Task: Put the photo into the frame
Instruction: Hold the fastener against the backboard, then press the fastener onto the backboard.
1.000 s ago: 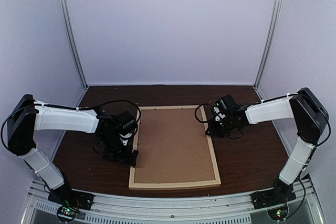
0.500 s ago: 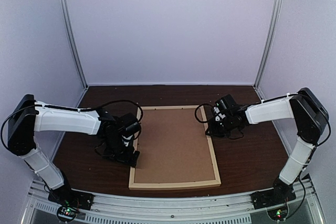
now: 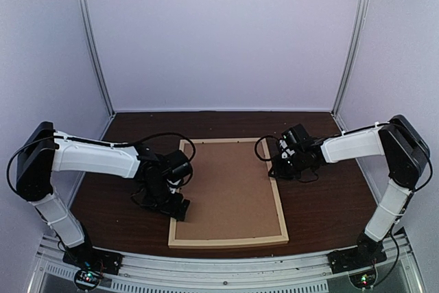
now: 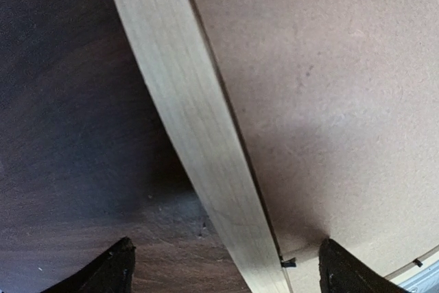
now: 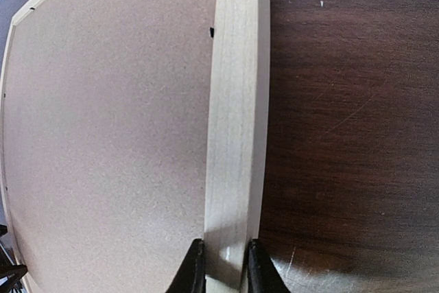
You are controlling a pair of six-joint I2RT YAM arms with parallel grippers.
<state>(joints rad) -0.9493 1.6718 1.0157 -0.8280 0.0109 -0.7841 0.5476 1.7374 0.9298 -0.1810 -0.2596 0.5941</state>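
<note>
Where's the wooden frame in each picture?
Top external: frame lies flat mid-table, between both arms.
Left wrist: frame is the pale strip slanting from top left to bottom middle.
Right wrist: frame is the upright pale strip right of centre.
Shared landmark: the brown backing board inside it.

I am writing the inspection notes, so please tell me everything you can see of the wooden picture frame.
The frame is a rectangle of thin pale wood strips, lying flat on the dark table. A brown backing board fills it, with small black tabs at its inner edge. The right gripper pinches its right strip; the open left gripper straddles the left strip.
</note>
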